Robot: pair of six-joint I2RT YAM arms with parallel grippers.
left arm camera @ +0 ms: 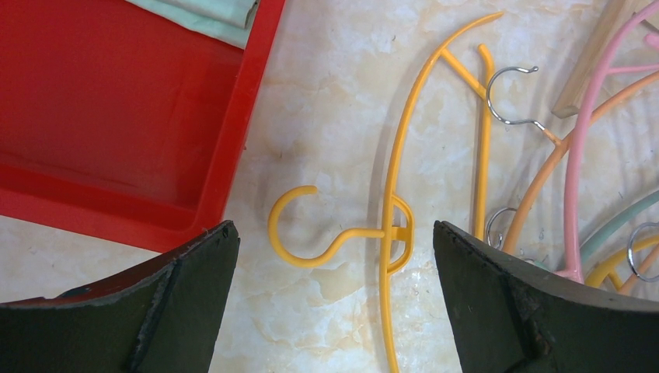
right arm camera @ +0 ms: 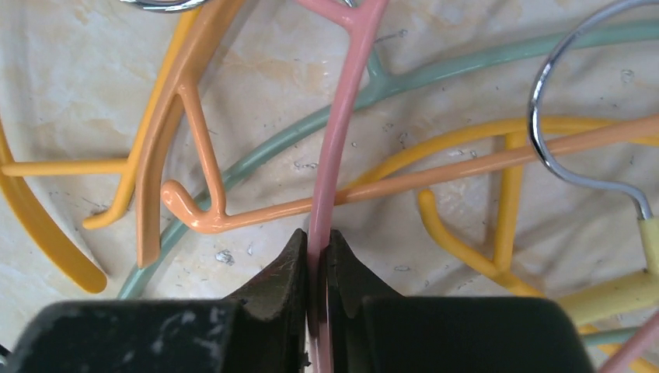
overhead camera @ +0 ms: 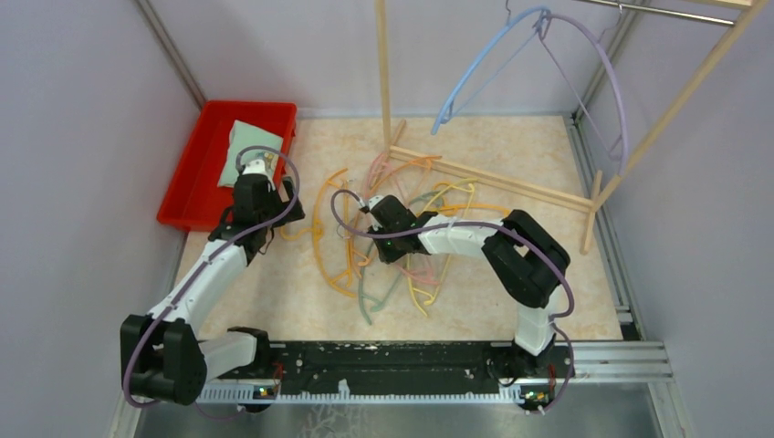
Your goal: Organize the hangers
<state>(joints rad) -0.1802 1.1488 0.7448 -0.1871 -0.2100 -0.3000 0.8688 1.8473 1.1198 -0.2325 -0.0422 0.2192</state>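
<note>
marble tabletop (overhead camera: pixel 274 301), left to right. beside the red bin (overhead camera: pixel 192 178), our left gripper (left arm camera: pixel 332 233) hangs spread wide over a yellow hanger (left arm camera: pixel 391 171), arm stretched forward. mid-pile, our right gripper (right arm camera: pixel 317 249), arm bent leftward, pinches a pink hanger (right arm camera: pixel 332 140) crossing an orange hanger (right arm camera: pixel 466 165) and a green hanger (right arm camera: pixel 264 153); we expect lifting could snag these, or the thin bar slip.

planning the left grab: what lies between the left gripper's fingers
Left wrist view: the hook and neck of the yellow hanger, untouched by the open left gripper.
</note>
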